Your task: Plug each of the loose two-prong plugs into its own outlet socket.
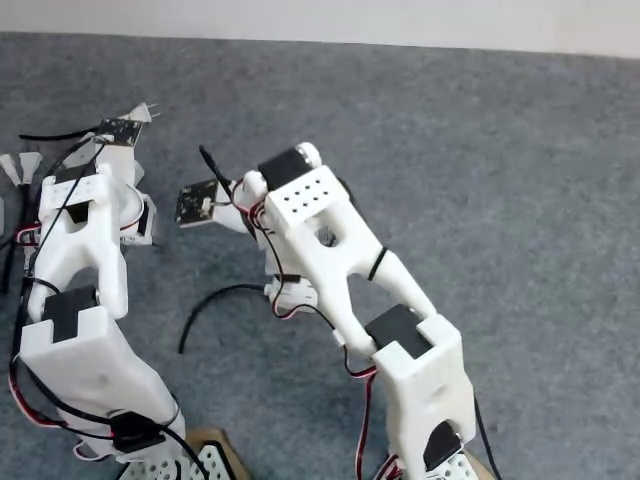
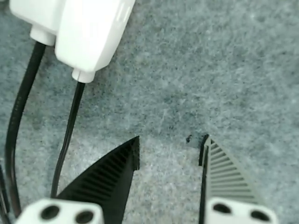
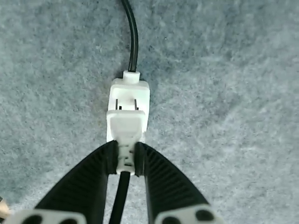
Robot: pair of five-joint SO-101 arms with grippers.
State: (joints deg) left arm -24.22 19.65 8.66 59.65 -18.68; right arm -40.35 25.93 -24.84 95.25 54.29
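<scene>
The job looks about half done at best. The right gripper (image 3: 125, 156) has its jaws closed narrow on the neck of a white plug (image 3: 126, 125), at the end where its black cord (image 3: 120, 196) leaves. That plug is held up above the grey desk (image 3: 224, 93) with its prongs (image 3: 126, 105) over the white socket (image 3: 131, 92). A short length of bare prong shows over the top of the socket body, so I judge this pair not yet started. The plug's long axis runs in one line with the socket and with the socket's own cord (image 3: 134, 42). The prongs point over the socket, away from the gripper, and the plug sits square to it rather than skewed. The left gripper (image 2: 171, 142) is apart from this socket, and its jaws stand part open with nothing but bare desk between them. Ahead of it lie two more white bodies (image 2: 91, 37), side by side. Each has a black cord (image 2: 70, 126) trailing back toward that gripper. I cannot tell which of them is plug and which is socket. Lying parallel rather than end to end, they appear not to be joined. What is left, then, seems to be seating the first plug in the socket and mating that second pair.
</scene>
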